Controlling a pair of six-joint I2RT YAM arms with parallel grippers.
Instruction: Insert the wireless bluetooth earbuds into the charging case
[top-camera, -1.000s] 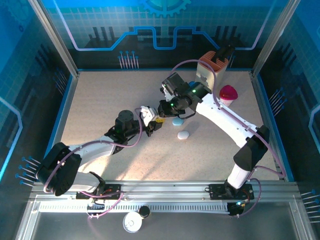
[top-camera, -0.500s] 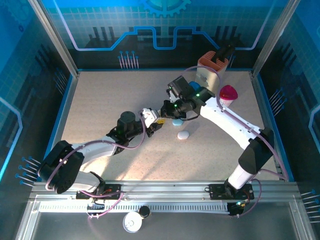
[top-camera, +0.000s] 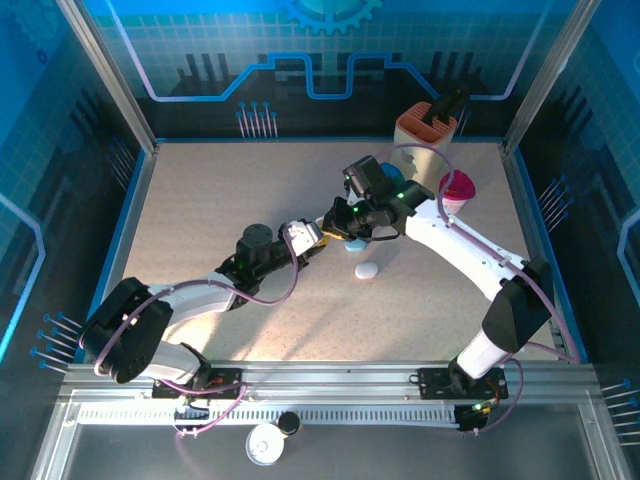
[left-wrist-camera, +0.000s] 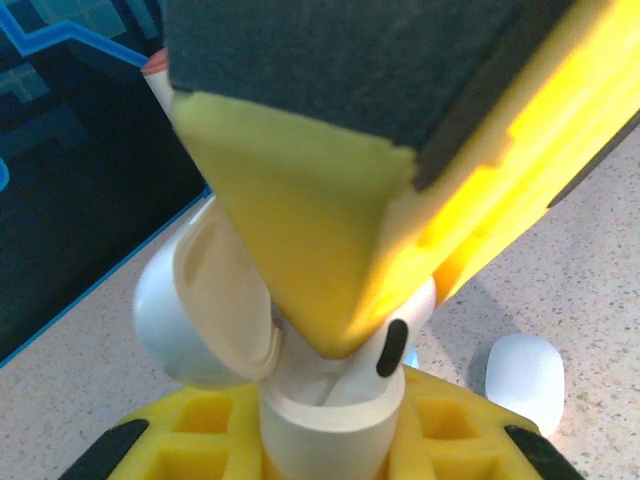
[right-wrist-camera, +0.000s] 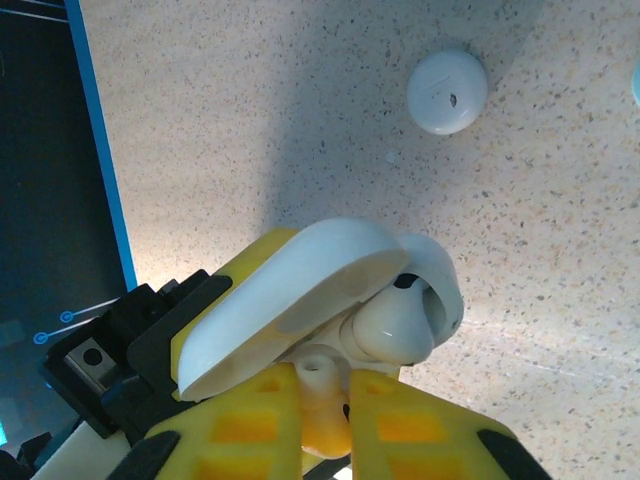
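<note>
Your left gripper (top-camera: 308, 236) is clenched on one open white charging case (right-wrist-camera: 300, 275), raised over the speckled table (top-camera: 200, 200) at mid-field. Your right gripper (right-wrist-camera: 330, 385) pinches the head of one white earbud (right-wrist-camera: 390, 325), whose stem points to the case's mouth under the raised lid. One closed white case (right-wrist-camera: 447, 92) lies near on the table, and one pale blue case (top-camera: 355, 243) just beside the grippers.

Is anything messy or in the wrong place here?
Nothing looks spilled or broken. One odd bit: a white round thing and a small black thing lie off the table, below the metal rail at its near edge, away from everything else. I cannot tell what they are.
</note>
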